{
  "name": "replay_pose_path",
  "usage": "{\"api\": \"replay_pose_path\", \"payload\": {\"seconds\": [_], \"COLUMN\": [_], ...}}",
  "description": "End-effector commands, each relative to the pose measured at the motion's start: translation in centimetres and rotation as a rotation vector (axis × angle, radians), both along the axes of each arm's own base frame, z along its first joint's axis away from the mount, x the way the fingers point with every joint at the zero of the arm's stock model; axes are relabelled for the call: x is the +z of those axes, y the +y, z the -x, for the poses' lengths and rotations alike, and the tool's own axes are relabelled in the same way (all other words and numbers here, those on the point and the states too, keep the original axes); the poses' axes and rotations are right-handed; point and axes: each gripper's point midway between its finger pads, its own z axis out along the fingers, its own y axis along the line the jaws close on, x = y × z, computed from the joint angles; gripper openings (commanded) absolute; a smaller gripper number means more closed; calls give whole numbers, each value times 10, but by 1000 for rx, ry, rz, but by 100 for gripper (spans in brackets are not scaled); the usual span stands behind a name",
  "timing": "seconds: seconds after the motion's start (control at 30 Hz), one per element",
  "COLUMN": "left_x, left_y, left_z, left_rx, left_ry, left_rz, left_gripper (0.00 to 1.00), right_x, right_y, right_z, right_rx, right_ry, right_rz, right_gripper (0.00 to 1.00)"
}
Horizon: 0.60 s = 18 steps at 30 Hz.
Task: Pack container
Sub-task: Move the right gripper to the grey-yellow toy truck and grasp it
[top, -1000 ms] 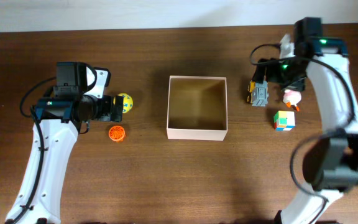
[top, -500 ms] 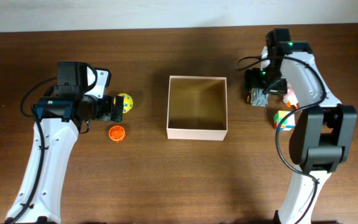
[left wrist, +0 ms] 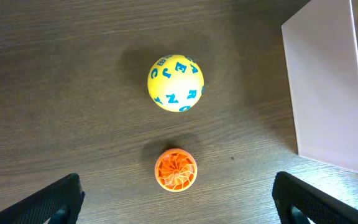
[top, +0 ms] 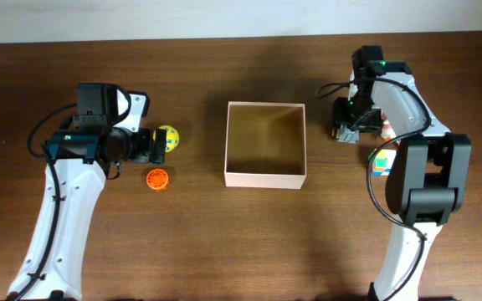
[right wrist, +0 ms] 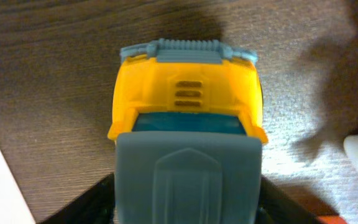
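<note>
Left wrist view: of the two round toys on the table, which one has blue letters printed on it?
The yellow ball, higher in the picture. The orange disc below it shows only a swirl pattern, no letters.

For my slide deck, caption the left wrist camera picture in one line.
Open left gripper hovers over a yellow letter ball and an orange round toy, beside the white-walled container.

Dark wood-grain table (top: pixel 224 242) under even light; a pale strip (top: pixel 182 17), possibly a wall, lines its far edge.
</note>
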Motion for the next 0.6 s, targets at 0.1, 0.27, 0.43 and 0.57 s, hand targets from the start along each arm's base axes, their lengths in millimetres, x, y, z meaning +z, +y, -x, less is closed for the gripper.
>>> {"api": "replay_pose_path", "payload": {"seconds": [0.1,0.27,0.43,0.57], "left_x": [5,5,5,5], "left_y": [-3,-3,-3,-3], "left_z": [-4,-4,-4,-4], "left_rx": [-4,-4,-4,-4], "left_ry": [-12,-12,-12,-12], "left_rz": [15,15,15,15], "left_gripper": [99,99,99,99], "right_x": [-5,14,73,135], "right_y": [-6,-10,1,30], "right_z": [2,0,-2,10], "right_rx": [-14,-16,5,52], "right_ry": [13,-21,-122,-234], "right_rz": [33,57,55,42], "right_gripper": [48,45,41,37]}}
